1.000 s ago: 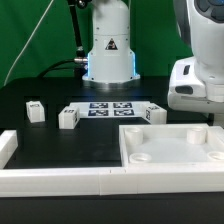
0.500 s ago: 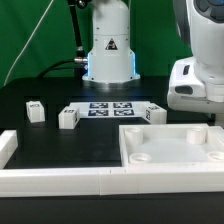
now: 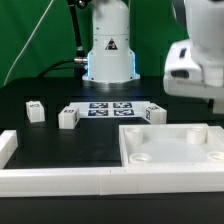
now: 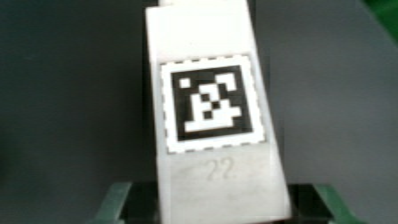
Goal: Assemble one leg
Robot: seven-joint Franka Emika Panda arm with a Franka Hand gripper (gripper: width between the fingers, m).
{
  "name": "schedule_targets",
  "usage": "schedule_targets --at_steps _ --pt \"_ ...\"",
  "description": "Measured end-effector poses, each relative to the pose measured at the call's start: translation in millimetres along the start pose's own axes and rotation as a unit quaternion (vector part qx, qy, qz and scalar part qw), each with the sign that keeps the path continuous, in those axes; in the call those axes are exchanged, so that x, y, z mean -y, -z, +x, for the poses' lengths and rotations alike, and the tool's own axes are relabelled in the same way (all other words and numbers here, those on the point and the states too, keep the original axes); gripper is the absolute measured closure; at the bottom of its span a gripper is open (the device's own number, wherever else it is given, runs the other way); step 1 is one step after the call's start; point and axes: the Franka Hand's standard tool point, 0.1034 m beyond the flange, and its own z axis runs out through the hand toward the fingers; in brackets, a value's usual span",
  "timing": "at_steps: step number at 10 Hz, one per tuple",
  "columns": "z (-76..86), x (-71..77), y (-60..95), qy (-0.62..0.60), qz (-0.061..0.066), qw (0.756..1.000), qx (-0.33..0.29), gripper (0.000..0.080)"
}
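In the wrist view a white leg (image 4: 210,110) with a black-and-white square tag fills the middle of the picture over the dark table. My gripper (image 4: 217,203) is shut on the leg's near end, with a green finger (image 4: 128,200) on either side of it. In the exterior view mostly the white wrist housing (image 3: 196,68) shows, high at the exterior view's right; a fingertip and part of the held leg show at the right edge there. Three other legs lie on the table: two at the left (image 3: 34,111) (image 3: 68,117) and one by the marker board (image 3: 153,113).
The large white square panel (image 3: 172,146) with round corner sockets lies at the front right. The marker board (image 3: 110,109) lies before the robot base (image 3: 110,50). A white rail (image 3: 60,180) runs along the front edge.
The wrist housing has risen and shifted slightly toward the exterior view's left. The legs, the panel and the marker board have not moved.
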Motion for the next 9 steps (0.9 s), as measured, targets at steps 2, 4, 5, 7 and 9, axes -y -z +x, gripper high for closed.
schedule_targets --at_steps 2,4,5,7,9 --pt "0.8 -1.3 5.2 0.000 0.002 1.000 -0.008 0.0505" --pt "7.8 5.9 8.9 0.003 0.013 0.998 -0.067 0.0505" --pt "6.9 8.8 8.7 0.004 0.020 0.993 -0.117 0.0505" --pt "20.4 -2.9 25.6 0.082 -0.033 0.969 -0.230 0.0505" --pt "21.4 -7.2 53.9 0.142 -0.044 0.942 -0.300 0.0505"
